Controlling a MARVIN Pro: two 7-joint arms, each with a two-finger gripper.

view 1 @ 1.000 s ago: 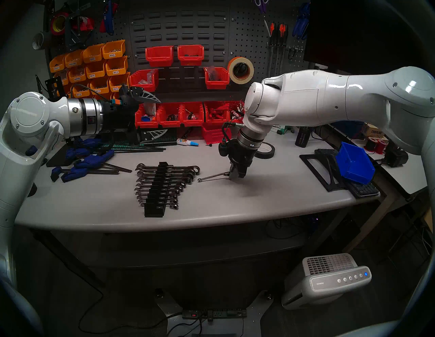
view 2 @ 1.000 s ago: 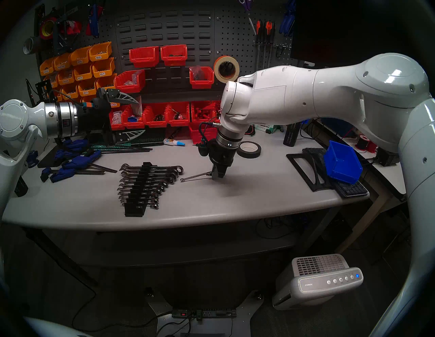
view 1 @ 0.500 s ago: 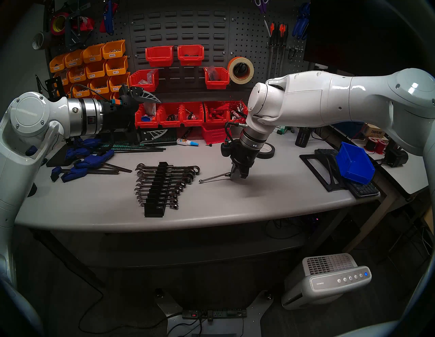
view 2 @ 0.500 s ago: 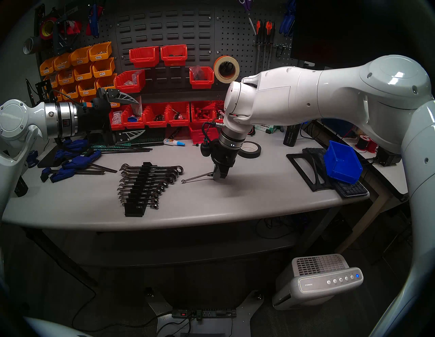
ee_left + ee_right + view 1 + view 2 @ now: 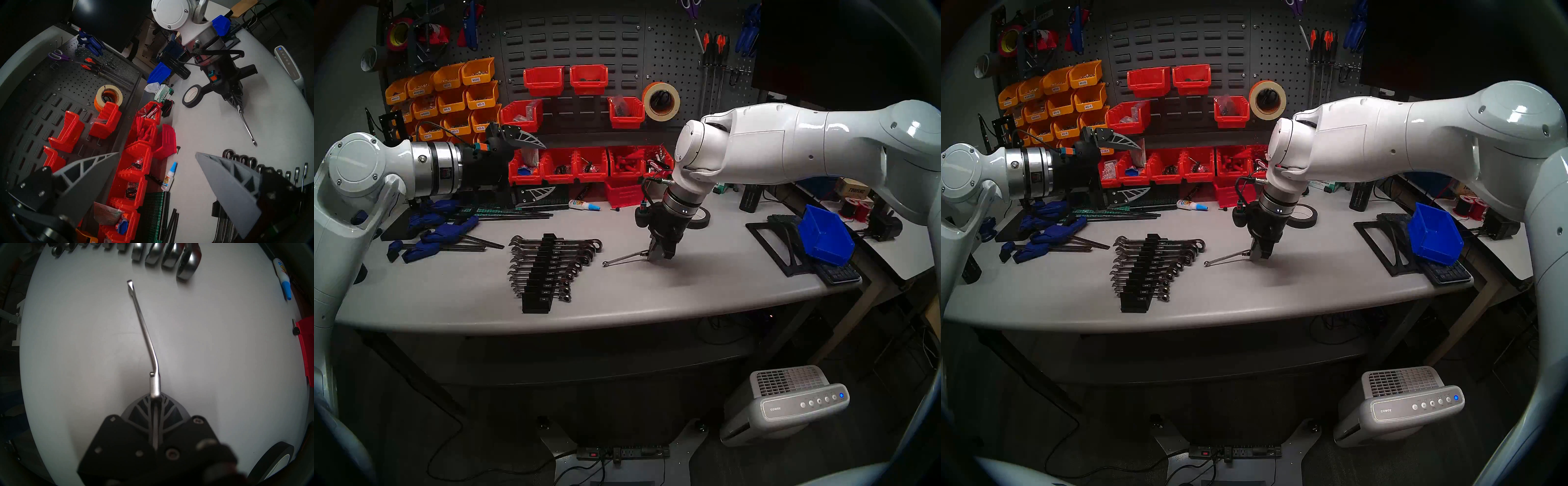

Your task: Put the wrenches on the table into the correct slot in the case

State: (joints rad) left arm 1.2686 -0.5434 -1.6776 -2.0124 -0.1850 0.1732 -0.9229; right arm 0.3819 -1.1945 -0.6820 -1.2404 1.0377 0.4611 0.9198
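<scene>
My right gripper (image 5: 660, 257) points steeply down at the table (image 5: 687, 288), fingers pressed together on the ring end of the short thin wrench (image 5: 624, 259); in the right wrist view the two fingertips meet around that end with no gap showing (image 5: 155, 395). The wrench's shaft slopes from the grip down toward the rack side, its open end (image 5: 130, 284) low over the table surface or on it; I cannot tell whether it touches. It lies apart from the ring ends of the racked wrenches (image 5: 169, 256). The case (image 5: 539, 275) is a long black rack standing on the table between my two arms, wrenches seated across its notches from the longest at the far end to the shortest near the front; the front-most stretch of the rack carries no wrench (image 5: 536, 305). My left gripper (image 5: 531, 166) hangs well above the table at the left, pointing roughly level toward the red bins (image 5: 572, 164), its two grey fingers (image 5: 95, 166) spread wide with nothing between them. A roll of black tape (image 5: 700, 217) lies flat just behind my right wrist.
</scene>
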